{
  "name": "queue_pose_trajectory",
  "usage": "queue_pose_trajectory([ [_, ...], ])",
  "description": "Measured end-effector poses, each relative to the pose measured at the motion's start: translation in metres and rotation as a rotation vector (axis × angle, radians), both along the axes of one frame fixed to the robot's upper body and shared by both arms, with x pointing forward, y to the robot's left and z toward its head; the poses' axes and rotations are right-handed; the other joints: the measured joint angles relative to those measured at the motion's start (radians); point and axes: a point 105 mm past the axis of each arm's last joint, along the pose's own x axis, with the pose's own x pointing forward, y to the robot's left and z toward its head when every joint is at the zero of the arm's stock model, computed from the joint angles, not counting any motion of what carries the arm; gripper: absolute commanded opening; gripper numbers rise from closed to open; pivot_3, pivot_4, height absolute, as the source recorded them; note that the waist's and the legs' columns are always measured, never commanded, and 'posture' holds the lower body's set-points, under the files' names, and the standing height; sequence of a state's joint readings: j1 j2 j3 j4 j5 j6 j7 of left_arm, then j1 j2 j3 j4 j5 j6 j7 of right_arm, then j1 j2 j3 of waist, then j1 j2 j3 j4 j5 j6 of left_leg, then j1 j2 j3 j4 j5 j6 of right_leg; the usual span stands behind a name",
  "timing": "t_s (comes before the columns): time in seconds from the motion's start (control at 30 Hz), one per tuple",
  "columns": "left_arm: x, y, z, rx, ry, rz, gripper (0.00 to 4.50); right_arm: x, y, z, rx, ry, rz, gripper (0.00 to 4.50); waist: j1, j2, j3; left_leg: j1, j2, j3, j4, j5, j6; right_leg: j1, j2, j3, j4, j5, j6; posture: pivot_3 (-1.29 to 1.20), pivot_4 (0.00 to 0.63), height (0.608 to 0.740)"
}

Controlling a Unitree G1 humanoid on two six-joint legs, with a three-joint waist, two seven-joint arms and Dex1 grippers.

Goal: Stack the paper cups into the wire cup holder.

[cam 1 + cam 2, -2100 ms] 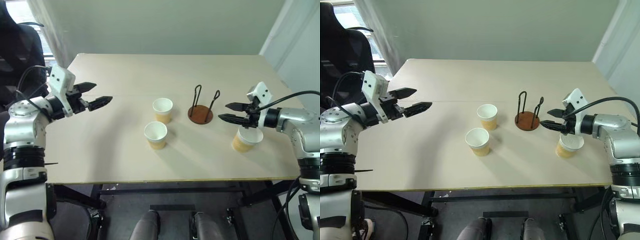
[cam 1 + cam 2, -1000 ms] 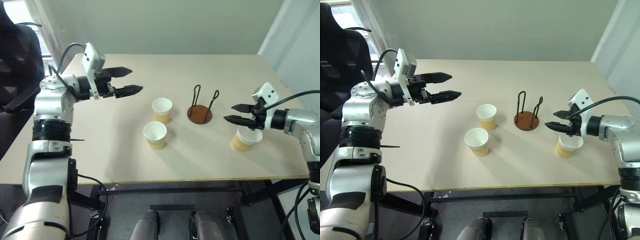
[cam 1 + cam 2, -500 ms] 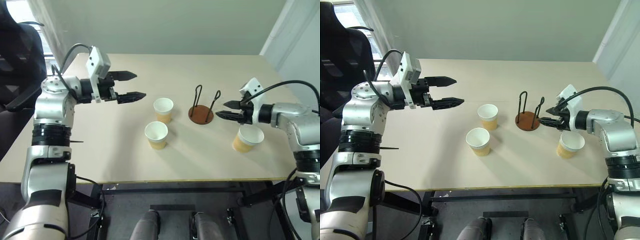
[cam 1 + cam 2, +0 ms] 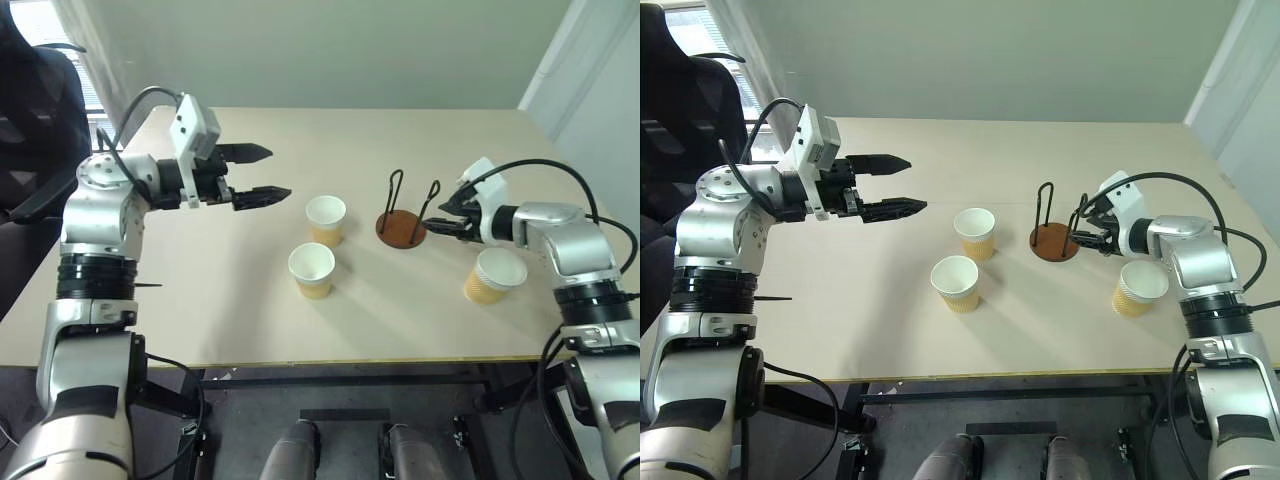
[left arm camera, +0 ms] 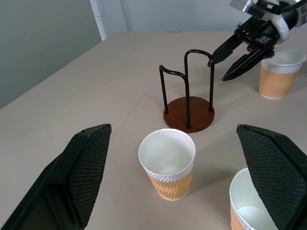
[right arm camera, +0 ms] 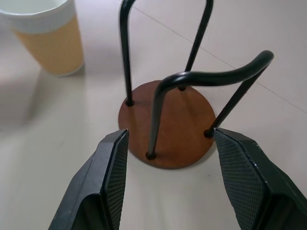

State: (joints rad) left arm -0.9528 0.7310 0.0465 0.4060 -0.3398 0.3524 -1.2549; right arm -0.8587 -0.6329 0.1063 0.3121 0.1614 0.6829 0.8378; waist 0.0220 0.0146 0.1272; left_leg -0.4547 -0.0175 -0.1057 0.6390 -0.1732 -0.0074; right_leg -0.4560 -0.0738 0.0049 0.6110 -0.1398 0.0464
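On the pale desk (image 4: 220, 300) the wire cup holder (image 4: 402, 222) stands upright right of centre, its round rust-brown base flat on the surface and its two thin black wire loops rising from it, with nothing inside. Three paper cups stand upright and empty, none of them in the holder. One cup (image 4: 325, 220) sits just to the left of the holder, a second cup (image 4: 311, 270) stands near it and closer to the desk's front edge, and the third cup (image 4: 494, 275) stands apart on the right, toward the front. The right end effector (image 4: 437, 220) hovers just beside the holder on its right side, its two black fingers spread and empty, tips close to the nearer wire loop; whether they touch it cannot be told. The third cup lies beneath and slightly in front of that arm. The left end effector (image 4: 265, 172) hangs above the left half of the desk, well apart from the cups, its fingers wide apart and holding nothing, pointing toward the middle of the desk.
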Motion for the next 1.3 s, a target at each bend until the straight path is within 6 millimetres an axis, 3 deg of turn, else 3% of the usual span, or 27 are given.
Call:
queue_pose_trajectory([
  [0.37, -0.002, 0.003, 0.002, 0.001, -0.005, 0.004, 4.48, 0.008, 0.013, 0.002, 0.004, -0.009, -0.008, 2.81, 0.002, 0.000, 0.000, 0.000, 0.000, 0.000, 0.000, -0.001, -0.001, -0.001, 0.000, 0.000, 0.000, 0.000, -0.001, 0.00, 0.150, 0.740],
  [0.47, -0.002, 0.003, 0.001, 0.001, -0.004, 0.005, 4.50, 0.008, 0.017, 0.000, 0.014, 0.002, -0.005, 2.23, 0.002, 0.000, 0.000, 0.000, 0.000, 0.000, 0.000, -0.002, -0.001, -0.001, 0.000, 0.000, 0.000, 0.000, -0.001, 0.00, 0.150, 0.740],
  [0.67, -0.001, 0.004, 0.000, -0.001, 0.000, 0.008, 4.50, 0.008, 0.020, -0.004, 0.007, 0.020, -0.002, 0.17, 0.002, 0.000, 0.000, 0.000, 0.000, 0.000, 0.000, -0.002, -0.002, -0.001, 0.000, 0.000, 0.000, -0.001, -0.001, 0.00, 0.150, 0.740],
  [0.7, -0.001, 0.004, 0.000, -0.001, 0.000, 0.008, 4.50, 0.007, 0.021, -0.004, 0.007, 0.022, 0.002, 0.04, 0.002, 0.000, 0.000, 0.000, 0.000, 0.000, 0.000, -0.002, -0.002, -0.001, 0.000, 0.000, 0.000, -0.001, -0.001, 0.00, 0.150, 0.740],
  [1.0, 0.000, 0.009, -0.003, -0.004, 0.016, 0.013, 4.50, 0.000, 0.017, -0.002, -0.005, 0.050, 0.062, 0.04, 0.002, 0.000, 0.000, 0.000, 0.000, 0.000, 0.000, -0.002, -0.002, -0.001, 0.000, 0.000, 0.000, -0.001, -0.001, 0.00, 0.150, 0.740],
  [1.3, 0.000, 0.014, -0.006, 0.001, 0.028, 0.011, 4.50, -0.026, 0.025, 0.011, -0.039, 0.078, 0.257, 0.04, 0.001, 0.000, 0.000, -0.002, 0.000, 0.000, -0.001, -0.002, -0.001, -0.002, 0.000, 0.000, 0.000, -0.001, -0.002, 0.00, 0.150, 0.740],
])
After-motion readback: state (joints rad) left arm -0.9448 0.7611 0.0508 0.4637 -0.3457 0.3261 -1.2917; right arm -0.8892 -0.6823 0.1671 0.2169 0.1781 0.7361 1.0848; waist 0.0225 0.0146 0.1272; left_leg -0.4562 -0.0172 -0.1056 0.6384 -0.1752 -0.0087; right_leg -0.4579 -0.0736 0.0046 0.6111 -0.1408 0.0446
